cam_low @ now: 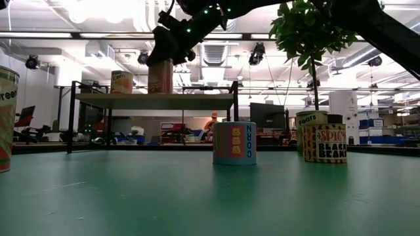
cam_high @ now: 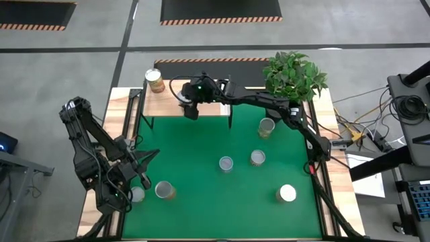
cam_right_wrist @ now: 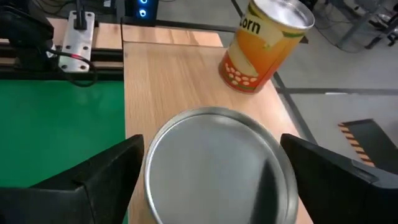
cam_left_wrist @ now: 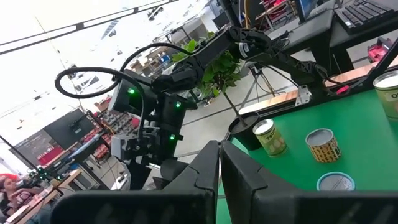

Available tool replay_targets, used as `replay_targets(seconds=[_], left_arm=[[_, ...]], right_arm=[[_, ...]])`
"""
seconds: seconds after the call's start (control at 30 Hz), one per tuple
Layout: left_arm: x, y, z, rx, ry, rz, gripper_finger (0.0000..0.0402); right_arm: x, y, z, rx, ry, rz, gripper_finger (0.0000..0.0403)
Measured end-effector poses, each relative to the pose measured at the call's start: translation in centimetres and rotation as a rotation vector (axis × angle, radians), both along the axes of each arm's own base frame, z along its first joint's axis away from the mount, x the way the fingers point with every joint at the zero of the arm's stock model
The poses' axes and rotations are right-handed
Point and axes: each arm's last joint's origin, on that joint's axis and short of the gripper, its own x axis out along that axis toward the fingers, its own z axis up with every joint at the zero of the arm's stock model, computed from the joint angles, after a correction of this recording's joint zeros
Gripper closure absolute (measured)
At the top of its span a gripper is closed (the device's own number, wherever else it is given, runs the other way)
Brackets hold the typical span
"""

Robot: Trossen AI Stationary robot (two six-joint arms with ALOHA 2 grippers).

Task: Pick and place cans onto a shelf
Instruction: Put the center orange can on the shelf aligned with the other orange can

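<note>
From above, the right gripper point(cam_high: 191, 107) blocks the can under it on the shelf point(cam_high: 201, 107). In the right wrist view that can point(cam_right_wrist: 214, 165) runs off the frame, label unseen. At table level a can point(cam_low: 6, 118) nearest the camera is cut, its lettering broken. Shelf-side corn can point(cam_low: 121, 82): print too small from above.

the right gripper point(cam_right_wrist: 211, 171) reached far forward, fingers spread wide; the left gripper point(cam_left_wrist: 219, 165) waited folded, fingers closed.
</note>
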Motion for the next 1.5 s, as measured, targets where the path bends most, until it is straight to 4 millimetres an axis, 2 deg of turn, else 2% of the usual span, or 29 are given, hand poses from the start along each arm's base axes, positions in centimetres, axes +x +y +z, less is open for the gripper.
replay_targets(seconds=[0.27,0.43,0.6,0.77,0.9,1.1,1.3,1.5], left_arm=[[0.0,0.0,0.0,0.000,0.000,0.000,0.0402],[0.0,0.0,0.0,-0.020,-0.010,0.001,0.0402],[0.7,0.2,-0.2,-0.113,0.050,-0.023,0.0402],[3.1,1.6,0.0,-0.209,0.076,0.047,0.0402],[5.6,4.1,-0.1,-0.274,0.162,0.113,0.0402],[8.1,8.6,0.3,-0.313,0.288,0.142,0.0402],[9.6,12.4,2.5,-0.327,0.348,-0.032,0.0402],[10.8,17.3,5.1,-0.293,0.380,0.099,0.0402]], right_arm=[[-1.4,0.8,3.8,-0.061,-0.053,0.028,0.0040],[-3.5,3.2,6.0,-0.083,0.024,0.092,0.0050],[-6.3,6.5,7.7,-0.078,0.155,0.170,0.0122],[-8.3,9.6,8.9,-0.060,0.202,0.233,0.0225],[-9.0,11.0,8.2,-0.060,0.229,0.265,0.0296],[-10.5,11.7,5.2,-0.048,0.300,0.279,0.0381],[-13.2,11.9,2.8,-0.067,0.218,0.223,0.0390],[-16.4,13.8,1.8,-0.082,0.063,0.262,0.0390]])
